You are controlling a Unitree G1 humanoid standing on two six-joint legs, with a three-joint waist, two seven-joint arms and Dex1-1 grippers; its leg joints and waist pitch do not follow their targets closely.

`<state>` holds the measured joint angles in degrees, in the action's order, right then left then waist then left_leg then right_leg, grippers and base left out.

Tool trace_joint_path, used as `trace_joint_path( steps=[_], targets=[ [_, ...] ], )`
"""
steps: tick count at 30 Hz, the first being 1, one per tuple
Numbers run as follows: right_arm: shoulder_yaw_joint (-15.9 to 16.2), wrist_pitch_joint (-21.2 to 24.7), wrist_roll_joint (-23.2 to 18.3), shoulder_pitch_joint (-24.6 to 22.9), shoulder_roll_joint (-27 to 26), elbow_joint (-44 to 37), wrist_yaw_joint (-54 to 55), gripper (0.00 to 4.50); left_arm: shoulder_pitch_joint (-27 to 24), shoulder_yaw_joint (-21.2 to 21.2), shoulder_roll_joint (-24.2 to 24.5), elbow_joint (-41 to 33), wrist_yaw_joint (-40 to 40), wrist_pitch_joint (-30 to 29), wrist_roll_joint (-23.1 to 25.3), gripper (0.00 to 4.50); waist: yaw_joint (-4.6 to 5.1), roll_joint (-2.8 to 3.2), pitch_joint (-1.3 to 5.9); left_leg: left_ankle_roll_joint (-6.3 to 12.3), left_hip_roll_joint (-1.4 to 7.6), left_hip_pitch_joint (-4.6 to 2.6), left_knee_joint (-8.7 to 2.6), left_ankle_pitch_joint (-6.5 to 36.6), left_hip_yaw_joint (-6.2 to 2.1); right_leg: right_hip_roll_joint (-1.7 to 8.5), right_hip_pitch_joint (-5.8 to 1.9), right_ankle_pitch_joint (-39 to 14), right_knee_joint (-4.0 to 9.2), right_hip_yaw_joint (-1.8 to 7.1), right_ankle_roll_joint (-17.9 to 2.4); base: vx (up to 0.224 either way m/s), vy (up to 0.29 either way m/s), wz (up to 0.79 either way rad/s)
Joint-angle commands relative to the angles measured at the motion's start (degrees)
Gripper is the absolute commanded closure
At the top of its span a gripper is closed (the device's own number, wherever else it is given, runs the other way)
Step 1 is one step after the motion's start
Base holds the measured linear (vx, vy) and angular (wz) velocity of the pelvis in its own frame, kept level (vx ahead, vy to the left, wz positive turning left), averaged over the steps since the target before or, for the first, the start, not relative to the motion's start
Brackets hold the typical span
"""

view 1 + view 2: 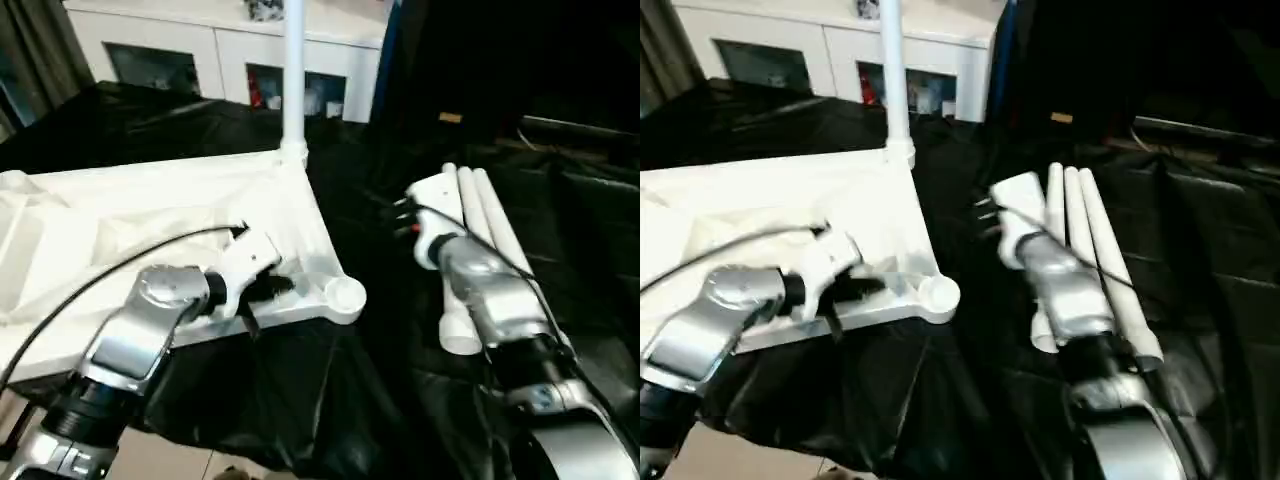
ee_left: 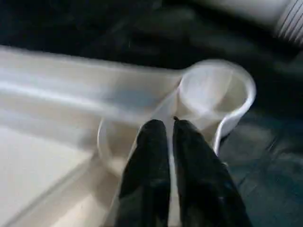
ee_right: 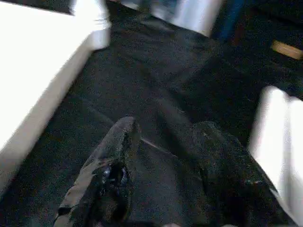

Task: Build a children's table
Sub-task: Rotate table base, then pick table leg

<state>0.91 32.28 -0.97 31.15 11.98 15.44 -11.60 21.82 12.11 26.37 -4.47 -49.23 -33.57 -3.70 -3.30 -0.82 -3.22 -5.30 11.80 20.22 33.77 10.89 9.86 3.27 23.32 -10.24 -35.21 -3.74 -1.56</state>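
The white plastic rectangular tabletop is laid upside down on the black-draped worktop, ribbed underside up, so that its round corner sockets open upward to take the legs. One long white tapered tube leg is already stood upright in the far corner socket. The near round corner socket is open and unfilled, at the tabletop's corner nearest the robot's right side.

The left gripper is held over the tabletop's inner corner, just beside that open socket; its black fingers are almost together, with only a narrow slit between them, and nothing is gripped. This placing is judged to steady or mark the corner for the next leg.

The three remaining white tube legs are laid side by side on the black cloth, well apart from the tabletop. The right gripper is hovered over bare cloth between the tabletop's edge and the bundle, its fingers about half open and empty, probably made ready for the nearest leg.

A clear strip of black cloth is left between tabletop and legs, giving room for a lift and swing. The upright leg and the white cabinet with glass doors behind are the limits at the far side.
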Motion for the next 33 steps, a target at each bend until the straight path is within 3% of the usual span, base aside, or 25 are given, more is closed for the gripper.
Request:
trace_joint_path(
  steps=[1,2,5,9,13,18,24,26,33],
  targets=[
    [-1.56,8.47,1.84,-0.59,1.14,-4.14,1.97,2.02,-0.01,-0.94,-0.35,-2.70,-0.16,-1.76,-1.58,3.92,0.06,0.60,3.59,-1.72,0.60,-0.22,-3.84,9.44,-0.08,3.30,-3.19,-12.54,4.11,2.93,-7.44,0.000,0.000,0.00],
    [-1.60,10.26,1.85,-0.87,1.32,-5.21,2.32,1.93,0.04,-0.99,-0.49,-3.06,-0.13,-1.88,-1.76,3.78,0.01,0.89,3.60,-1.83,0.55,-0.32,-3.79,9.62,-0.08,3.32,-3.11,-12.73,4.11,2.93,-7.42,0.000,0.000,0.00],
    [-2.75,17.69,1.79,-1.90,1.15,-9.91,3.85,1.63,0.94,-1.31,-2.05,-4.75,0.13,-3.44,-3.37,3.67,0.03,0.86,3.59,-1.88,0.55,-0.21,-3.78,9.66,-0.12,3.42,-3.14,-13.96,4.34,2.94,-6.72,0.000,0.000,0.00],
    [-4.02,22.09,0.51,-2.39,0.20,-11.52,5.01,1.31,1.45,-0.69,-2.50,-5.35,-0.32,-3.99,-4.54,3.35,0.28,0.99,3.66,-1.95,0.43,-0.12,-3.71,9.24,-0.13,3.27,-3.14,-12.40,4.29,2.92,-7.04,0.000,0.000,0.00],
    [-3.24,28.27,0.31,-2.67,0.14,-12.58,4.38,0.94,1.48,0.32,-2.05,-6.05,-0.04,-4.43,-4.22,2.99,0.38,1.18,3.65,-1.92,0.42,-0.16,-3.68,8.77,-0.19,3.20,-3.24,-12.12,4.23,2.90,-7.25,0.000,0.000,0.00],
    [-2.80,34.71,0.81,-2.51,-0.04,-12.35,4.84,0.94,1.12,1.26,-1.20,-8.15,-1.48,-7.00,-5.42,2.99,0.17,1.29,3.69,-2.33,0.52,-0.22,-3.67,8.03,-0.17,3.32,-3.30,-10.73,4.03,2.94,-7.76,0.000,0.000,0.00],
    [-5.64,39.42,-1.43,-2.02,-1.68,-11.09,5.04,0.94,1.17,1.63,-0.10,-9.34,-2.24,-9.02,-6.61,2.99,0.15,1.22,3.64,-2.59,0.50,-0.26,-3.68,8.25,-0.16,3.42,-3.27,-12.11,4.15,2.98,-7.17,0.000,0.000,0.00],
    [-8.04,40.98,-2.15,-1.59,-2.39,-10.10,5.15,1.18,1.67,1.73,0.84,-9.99,-3.03,-10.30,-7.13,2.94,0.03,1.24,3.66,-2.84,0.47,-0.35,-3.70,8.17,-0.19,3.41,-3.18,-12.28,4.07,2.96,-7.08,0.000,0.000,0.00],
    [-10.94,42.15,-2.98,-0.98,-2.73,-8.40,5.13,1.67,2.46,2.37,1.64,-10.94,-3.73,-11.58,-7.94,2.94,-0.17,1.26,3.67,-3.19,0.48,-0.41,-3.70,7.94,-0.15,3.44,-3.23,-12.31,4.12,2.95,-6.82,0.000,0.000,0.00]
  ],
)
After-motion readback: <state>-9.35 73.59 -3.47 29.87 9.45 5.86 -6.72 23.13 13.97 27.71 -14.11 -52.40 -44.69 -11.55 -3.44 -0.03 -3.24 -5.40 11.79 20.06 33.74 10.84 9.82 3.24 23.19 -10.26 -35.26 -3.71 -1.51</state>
